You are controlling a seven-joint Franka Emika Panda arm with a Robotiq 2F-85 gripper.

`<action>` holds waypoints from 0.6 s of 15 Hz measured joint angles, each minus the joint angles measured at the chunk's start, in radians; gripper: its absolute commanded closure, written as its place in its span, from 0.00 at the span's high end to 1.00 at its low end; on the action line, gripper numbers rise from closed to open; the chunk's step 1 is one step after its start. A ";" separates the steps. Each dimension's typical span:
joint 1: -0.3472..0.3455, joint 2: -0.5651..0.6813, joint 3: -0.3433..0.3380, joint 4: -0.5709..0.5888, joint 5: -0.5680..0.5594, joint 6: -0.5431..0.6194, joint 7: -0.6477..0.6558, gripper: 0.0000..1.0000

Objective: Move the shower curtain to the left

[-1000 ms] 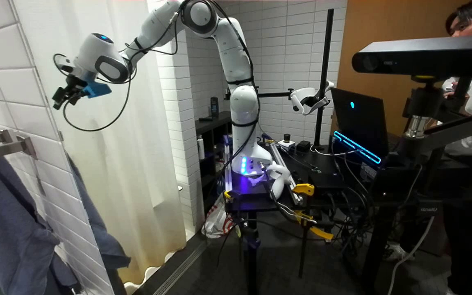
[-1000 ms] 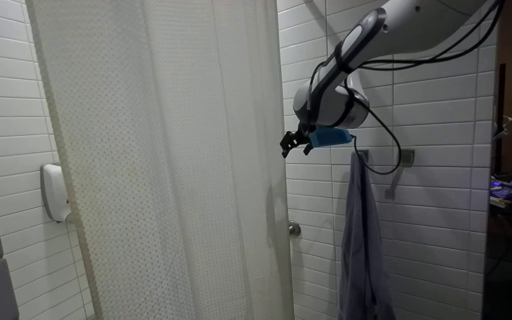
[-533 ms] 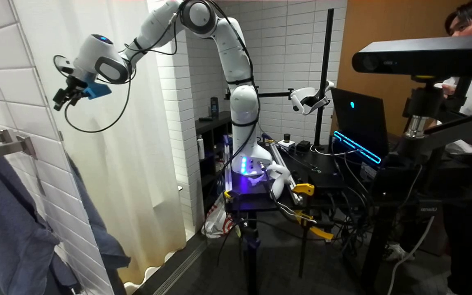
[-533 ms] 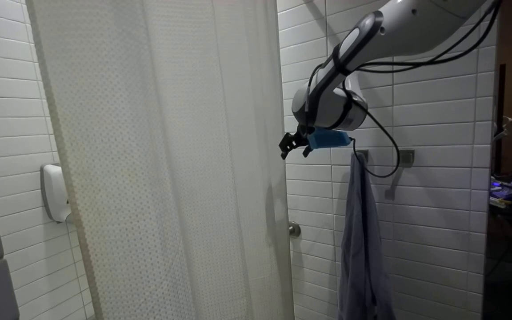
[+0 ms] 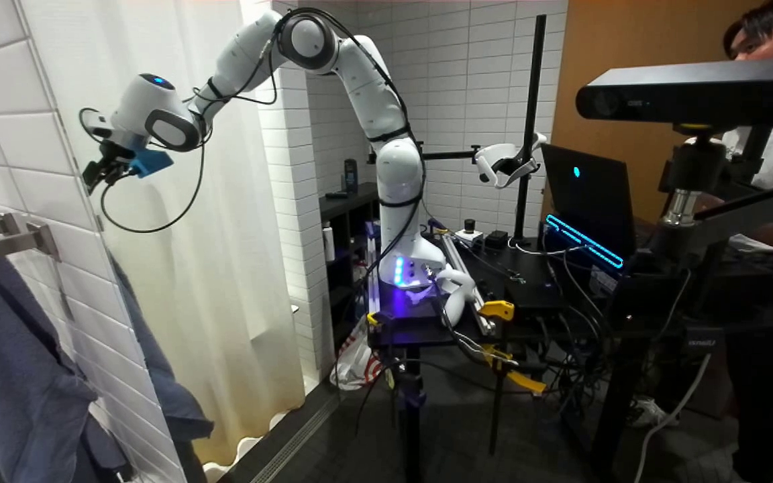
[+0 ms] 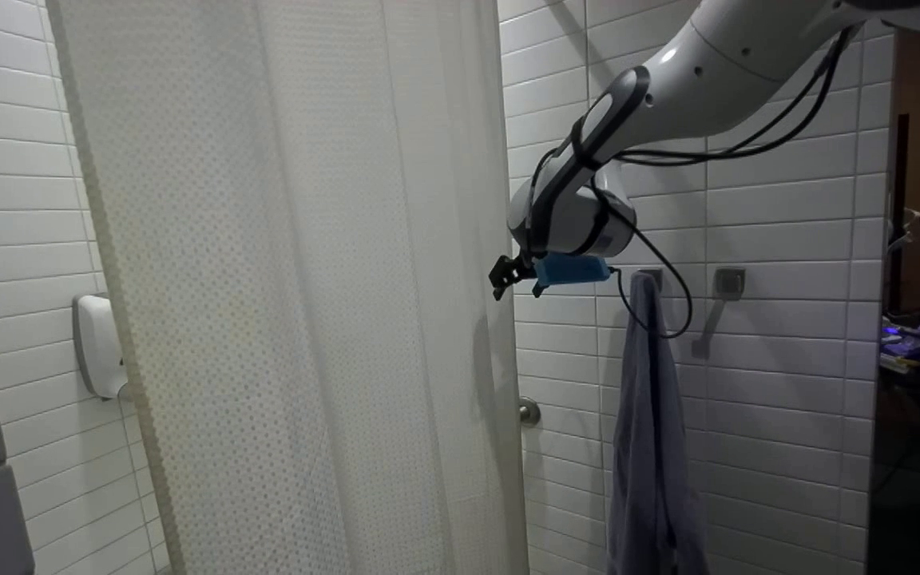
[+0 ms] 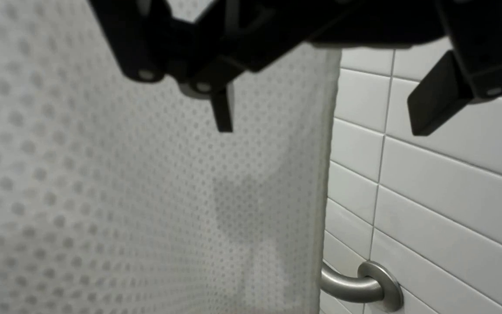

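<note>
The white translucent shower curtain (image 6: 332, 279) hangs in tall vertical pleats. It also shows behind my arm in an exterior view (image 5: 225, 288) and fills the left of the wrist view (image 7: 155, 196). My gripper (image 6: 517, 292) is open at the curtain's right edge, with one finger in front of the curtain and one over the tiles. In the wrist view the gripper (image 7: 327, 120) comes in from the top, its fingers wide apart, and the curtain's edge lies between them. I cannot tell whether a finger touches the fabric. The gripper also shows in an exterior view (image 5: 98, 184).
A white tiled wall (image 7: 451, 209) stands right of the curtain, with a steel grab bar (image 7: 355, 288). A blue-grey garment (image 6: 652, 447) hangs below my gripper's right side, near a metal hook (image 6: 729, 283). A dispenser (image 6: 98, 347) is on the far left wall.
My arm has moved down and to the left in both exterior views, mostly in the last half second. The gripper stays open. The curtain has not visibly moved.
</note>
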 measured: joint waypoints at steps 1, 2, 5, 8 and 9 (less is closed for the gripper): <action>0.003 0.021 0.001 0.022 -0.001 0.008 0.000 1.00; 0.006 0.043 0.003 0.046 -0.001 0.020 -0.001 1.00; 0.012 0.109 0.012 0.116 -0.009 0.079 -0.008 1.00; 0.017 0.174 0.013 0.179 -0.045 0.149 -0.036 1.00; 0.013 0.195 0.012 0.200 -0.093 0.172 -0.031 1.00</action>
